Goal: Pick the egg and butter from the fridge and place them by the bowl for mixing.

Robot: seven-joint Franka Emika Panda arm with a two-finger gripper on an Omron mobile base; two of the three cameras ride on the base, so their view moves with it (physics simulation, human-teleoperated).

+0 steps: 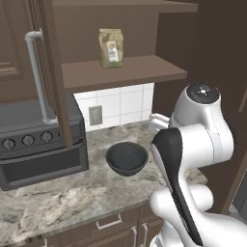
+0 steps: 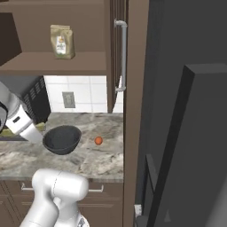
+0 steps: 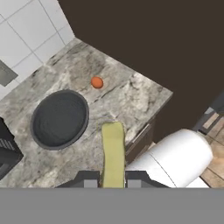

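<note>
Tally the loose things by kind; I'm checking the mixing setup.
Bowl: 1
Egg: 1
Butter, in the shut pincer: 1
Bag on the shelf: 1
Total: 4

Flat, even rendered light is falling across all views, giving no glare and no blur; the worktop [image 1: 62,198] is showing bright, while the fridge [image 2: 186,133] at the right of the frame is lying dim, edges staying undistorted

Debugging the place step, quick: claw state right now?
Claw: shut on the butter, held above the counter beside the bowl.
</note>
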